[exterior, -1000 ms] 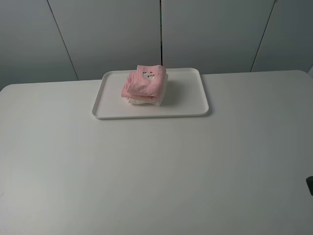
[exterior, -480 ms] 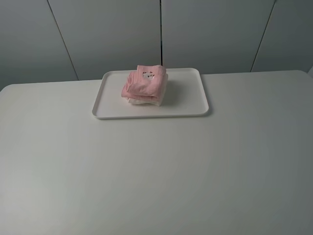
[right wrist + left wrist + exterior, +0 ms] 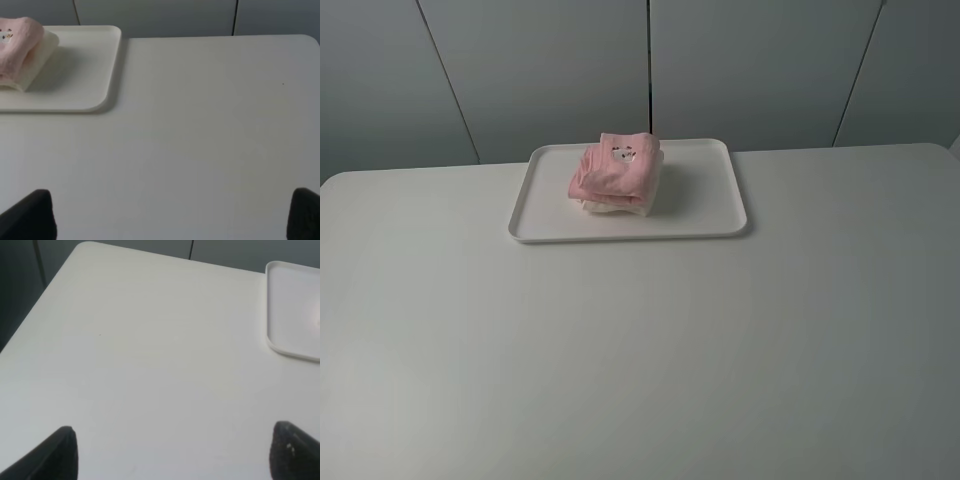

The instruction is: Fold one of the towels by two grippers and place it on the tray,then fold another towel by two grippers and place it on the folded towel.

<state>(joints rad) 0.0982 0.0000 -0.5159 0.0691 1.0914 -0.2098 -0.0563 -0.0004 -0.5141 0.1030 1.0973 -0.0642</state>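
The white tray point(image 3: 705, 205) sits at the back middle of the table. On it lies the folded cream towel point(image 3: 610, 207), and the folded pink towel point(image 3: 615, 170) rests on top of it, its embroidered mark facing up. In the right wrist view the pink towel point(image 3: 15, 45) lies on the cream towel point(image 3: 39, 55) on the tray point(image 3: 85, 75), far from my right gripper point(image 3: 167, 220), which is open and empty. My left gripper point(image 3: 175, 460) is open too, over bare table, with a corner of the tray point(image 3: 290, 305) ahead. Neither gripper shows in the high view.
The white table point(image 3: 640, 350) stretches wide in front of the tray. Its far left corner point(image 3: 85, 247) shows in the left wrist view. Grey wall panels point(image 3: 650, 70) stand behind the table.
A dark bit of the right arm at the right edge of the high view one second ago has withdrawn out of sight. The towels and tray have not moved.
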